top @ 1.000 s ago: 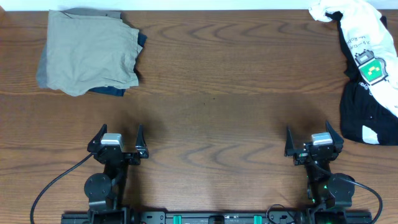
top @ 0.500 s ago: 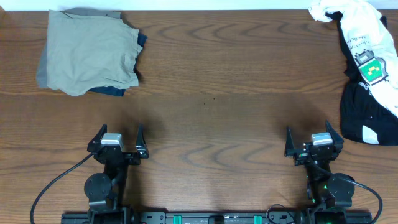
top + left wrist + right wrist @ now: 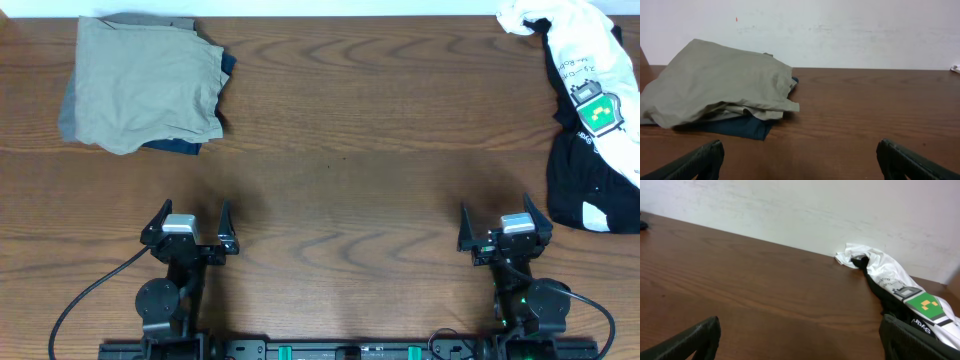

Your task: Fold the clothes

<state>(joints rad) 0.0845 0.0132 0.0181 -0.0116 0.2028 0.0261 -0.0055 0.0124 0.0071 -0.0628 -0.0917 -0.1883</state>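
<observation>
The white T-shirt point(image 3: 590, 75) with a green-and-white square graphic and black lettering lies crumpled at the table's far right edge, partly over a black garment point(image 3: 585, 190). It also shows in the right wrist view point(image 3: 900, 287), ahead and to the right of the fingers. My left gripper point(image 3: 191, 222) is open and empty near the front left; in its wrist view point(image 3: 800, 162) only bare wood lies between the fingers. My right gripper point(image 3: 506, 220) is open and empty near the front right, left of the clothes pile, also shown in its wrist view point(image 3: 800, 340).
A folded khaki-tan garment point(image 3: 140, 80) lies on a dark blue garment point(image 3: 185, 146) at the back left, seen also in the left wrist view point(image 3: 715, 85). A white wall point(image 3: 840, 30) runs behind the wooden table point(image 3: 340, 150).
</observation>
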